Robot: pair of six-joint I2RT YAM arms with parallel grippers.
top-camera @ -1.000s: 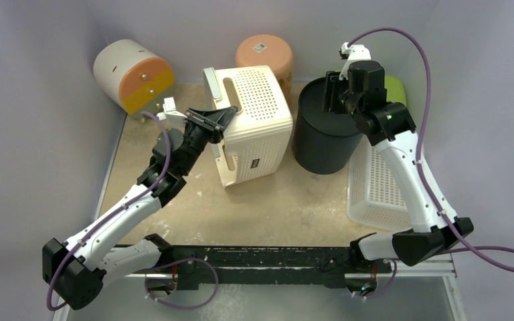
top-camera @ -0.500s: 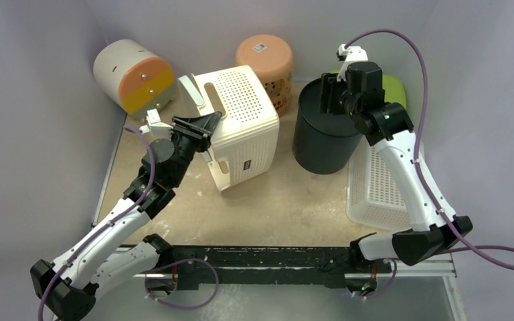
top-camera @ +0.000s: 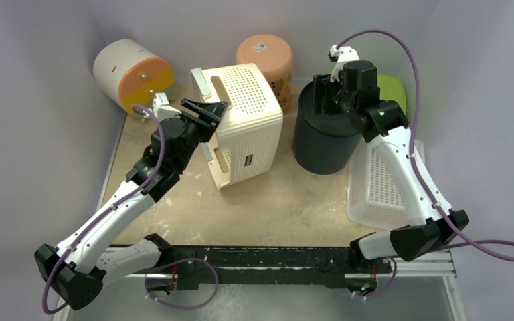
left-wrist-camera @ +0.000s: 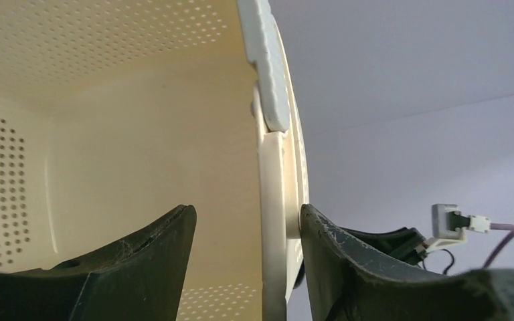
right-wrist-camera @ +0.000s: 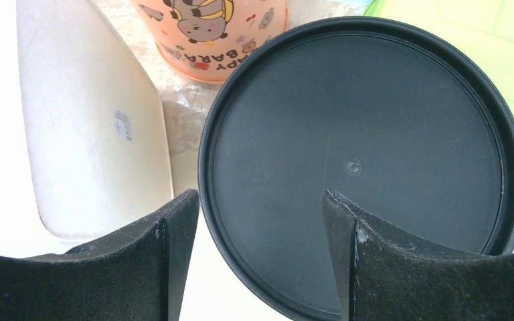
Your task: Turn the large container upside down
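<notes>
Near the back of the table, the cream bin sits tipped on its side, mouth facing my left arm. My left gripper straddles the bin's rim wall with its jaws parted. The inner finger stands clear of the plastic, so nothing is clamped. I judge the bin rests on its own and needs a firm hold to roll fully over. My right gripper hangs wide and empty above the black bucket, out of the way.

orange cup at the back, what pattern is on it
The orange cup is peach-orange, printed with cartoon animals and lettering; the right wrist view shows it best.
</notes>
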